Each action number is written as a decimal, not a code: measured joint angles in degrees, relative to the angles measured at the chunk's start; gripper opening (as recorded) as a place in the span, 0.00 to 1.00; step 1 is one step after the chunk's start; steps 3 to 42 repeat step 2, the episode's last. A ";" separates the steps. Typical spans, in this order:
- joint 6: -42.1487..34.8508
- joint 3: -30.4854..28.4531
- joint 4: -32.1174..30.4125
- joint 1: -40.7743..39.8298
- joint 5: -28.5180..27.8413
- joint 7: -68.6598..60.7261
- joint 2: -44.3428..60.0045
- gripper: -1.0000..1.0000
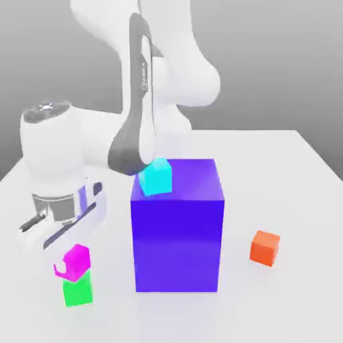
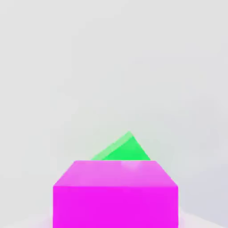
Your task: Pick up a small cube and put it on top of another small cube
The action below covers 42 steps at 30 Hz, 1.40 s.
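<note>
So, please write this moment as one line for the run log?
gripper: shut on magenta cube | magenta cube: right above green cube, contact unclear | stage: placing, not released

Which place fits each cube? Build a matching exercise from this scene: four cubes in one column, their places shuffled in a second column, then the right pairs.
Things:
1. magenta cube
2. green cube
3. cyan cube
4. orange cube

Places:
A. on the big blue-purple block
B. alone on the table, at the exterior view's right
C. directly under the magenta cube
D. held in the fingers

Pairs: 1-D, 2-C, 3-A, 4-B
</note>
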 joint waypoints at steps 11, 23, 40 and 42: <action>0.00 0.00 0.00 0.02 0.00 0.00 0.00 1.00; 0.00 0.00 0.00 0.02 0.00 0.00 0.00 1.00; 0.00 0.00 0.00 0.02 0.00 0.00 0.00 1.00; 0.00 0.00 0.00 0.02 0.00 0.00 0.00 1.00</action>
